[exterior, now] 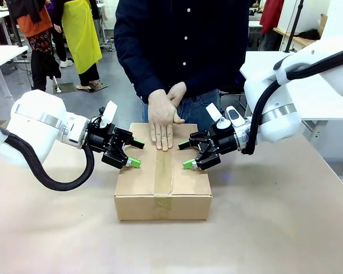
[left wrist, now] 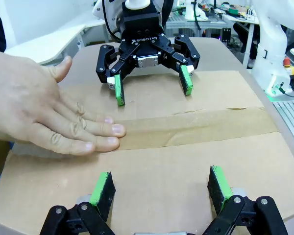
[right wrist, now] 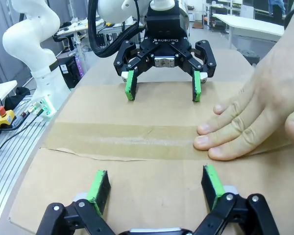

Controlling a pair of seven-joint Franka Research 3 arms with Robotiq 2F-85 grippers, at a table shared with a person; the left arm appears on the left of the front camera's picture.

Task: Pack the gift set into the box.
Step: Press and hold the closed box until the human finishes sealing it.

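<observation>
The box (exterior: 188,182) stands mid-table with its top flaps folded down and a strip of brown tape (exterior: 163,171) along the seam. The gift set is hidden. A person's hand (exterior: 162,117) lies flat on the far end of the seam. My left gripper (exterior: 135,153) is open over the box's left flap, its green pads just above the cardboard. My right gripper (exterior: 186,154) is open over the right flap, facing it. In the left wrist view my left gripper (left wrist: 160,188) is over the box (left wrist: 186,161), opposite the right gripper (left wrist: 153,90). The right wrist view mirrors this: right gripper (right wrist: 155,188), left gripper (right wrist: 163,90), hand (right wrist: 255,117).
The person stands close against the table's far edge behind the box. Tan table surface (exterior: 274,228) lies free in front of the box and to both sides. Other tables and people are farther back.
</observation>
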